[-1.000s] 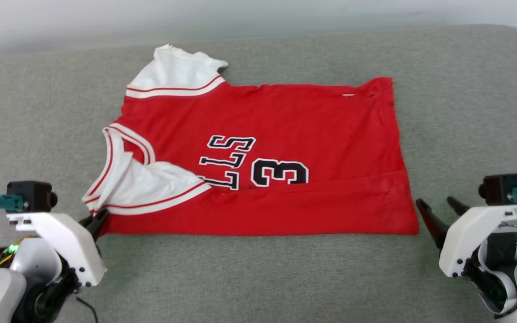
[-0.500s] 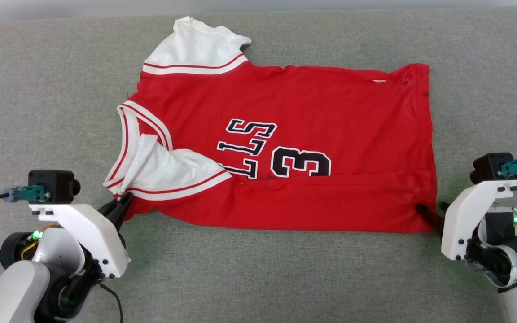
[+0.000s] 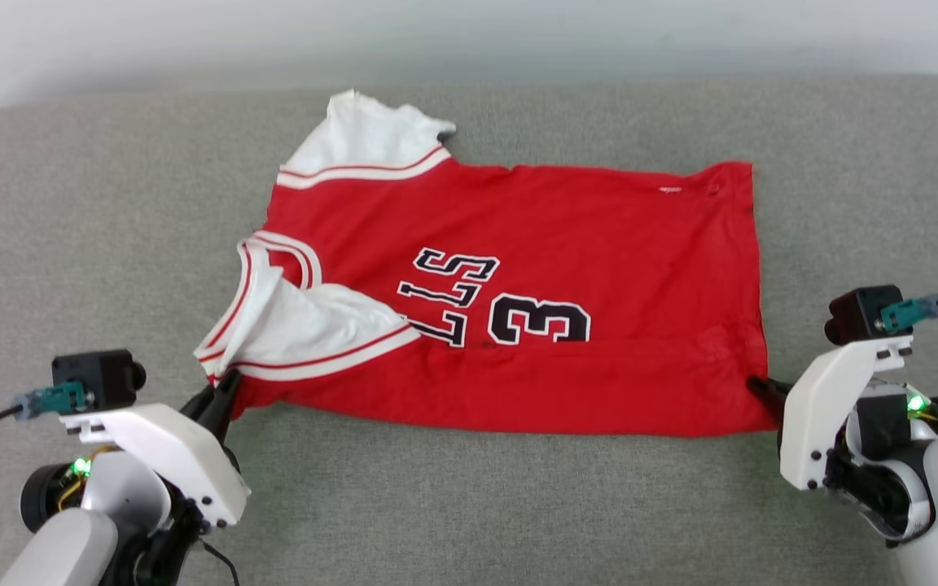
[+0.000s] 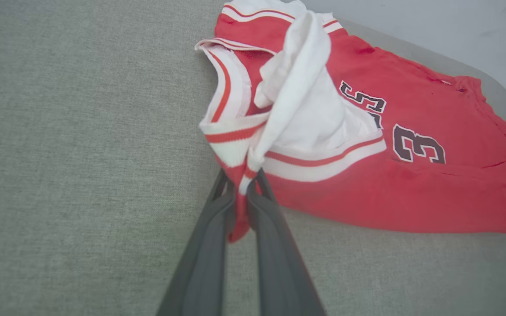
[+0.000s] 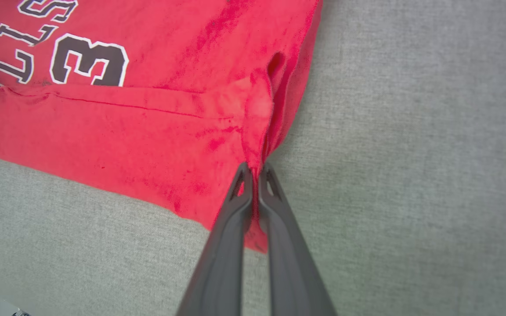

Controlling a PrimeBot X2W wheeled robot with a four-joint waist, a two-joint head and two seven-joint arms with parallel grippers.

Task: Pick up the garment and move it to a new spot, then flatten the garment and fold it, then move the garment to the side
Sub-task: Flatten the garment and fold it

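The shirt (image 3: 567,244) lies partly folded on the grey cushion (image 3: 469,505). The left gripper (image 4: 245,177) is closed on its sleeve corner and the right gripper (image 5: 256,173) on its hem corner. Either thin bite may slip under tension, spoiling the fold.

Right gripper (image 5: 255,169) rising from the bottom edge, dark fingers pinched tight on a bunched corner of the red garment (image 5: 147,131). Up and left of the gripper, cloth spread out with a folded band. Farther up-left, black white-outlined number 3 (image 5: 88,61) and letters (image 5: 24,26). Right of the gripper, grey fabric tabletop (image 5: 411,153).
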